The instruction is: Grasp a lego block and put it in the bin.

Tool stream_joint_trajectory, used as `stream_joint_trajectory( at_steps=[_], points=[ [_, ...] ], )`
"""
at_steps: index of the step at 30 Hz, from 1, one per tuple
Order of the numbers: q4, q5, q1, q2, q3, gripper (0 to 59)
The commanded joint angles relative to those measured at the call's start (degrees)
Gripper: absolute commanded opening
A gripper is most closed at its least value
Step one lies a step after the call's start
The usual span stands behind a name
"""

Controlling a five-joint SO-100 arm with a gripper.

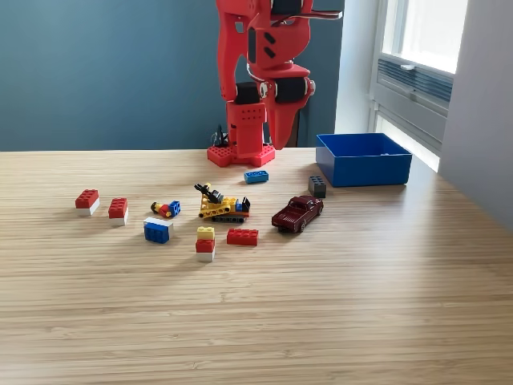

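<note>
Several lego blocks lie scattered over the middle of the wooden table (337, 321), none yet in the bin (363, 159), which sits toward the far edge on the exterior view's right. The red arm (264, 72) stands folded at the far edge, its gripper (276, 136) hanging tucked beside its base and holding nothing; whether the jaws are spread or closed I cannot tell from this angle. The blocks are small, hard, glossy plastic with studded tops: a flat blue block (256, 176) nearest the base, a dark grey block (317, 186) just beside the bin's near corner, a flat red block (242, 237), and stacked red-and-white pairs toward the exterior view's left edge. Such smooth, low pieces could squirt out of a pinch that lands off-centre. The clutter is the larger hazard, I judge: the yellow toy digger (220, 204) and the dark red toy car (297, 213) sit close among the blocks, so a reach into the middle might knock or grab the wrong thing. The bin's walls are shallow, rigid blue plastic; a low carry could clip the rim.
</note>
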Motion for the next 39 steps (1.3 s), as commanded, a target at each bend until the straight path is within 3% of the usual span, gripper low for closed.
stream_joint_trajectory(
  at_steps=[1,10,18,27,30,39],
  points=[
    [-0.88,-1.32,2.11,3.78,-0.53,0.0],
    [-7.29,-5.45,10.37,3.16,0.97,0.0],
    [-11.87,-8.53,16.35,2.81,-3.52,0.4],
    [-17.23,-11.60,19.34,2.11,-8.79,17.6],
    [-19.78,-11.95,20.65,-1.85,-9.67,19.7],
    [-19.86,-11.07,24.52,-18.54,-20.74,21.6]
  ],
)
